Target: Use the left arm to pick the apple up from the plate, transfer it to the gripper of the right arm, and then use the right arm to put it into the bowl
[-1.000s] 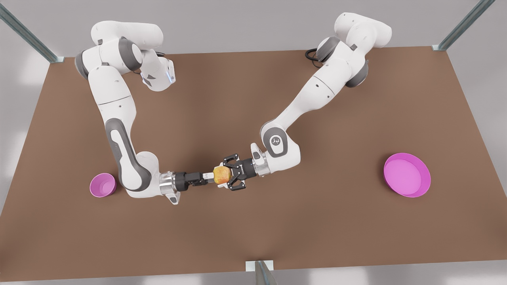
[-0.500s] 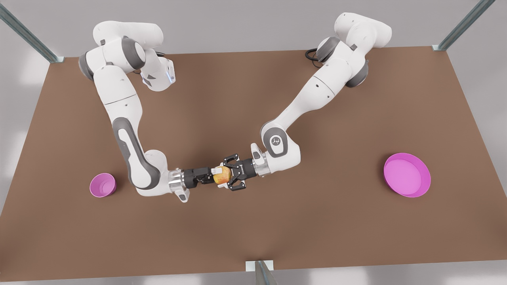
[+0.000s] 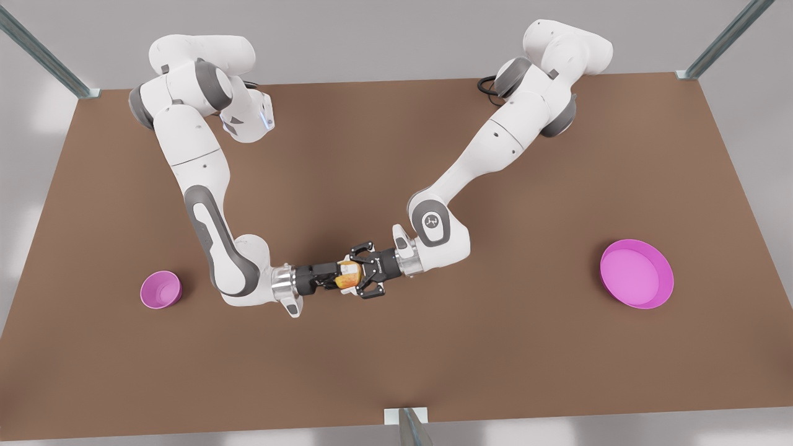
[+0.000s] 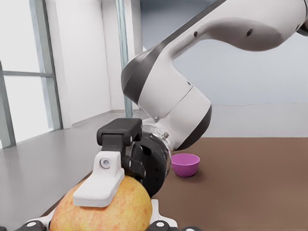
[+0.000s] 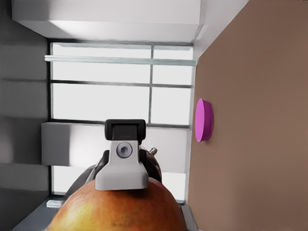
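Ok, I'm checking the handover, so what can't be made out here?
- Front view: the apple is mostly covered by the right gripper and left gripper over mid-table.
- Both wrist views: the apple's lower part is cut off by the frame edge.
- Right wrist view: the plate is edge-on, inside hidden.

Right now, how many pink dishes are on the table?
2. A small deep bowl sits near the front view's left edge; a wide shallow plate sits at the right. Both look empty.

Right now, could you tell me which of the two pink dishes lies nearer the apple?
The small, deep bowl at the front view's left; the wide, shallow plate at the right lies farther off.
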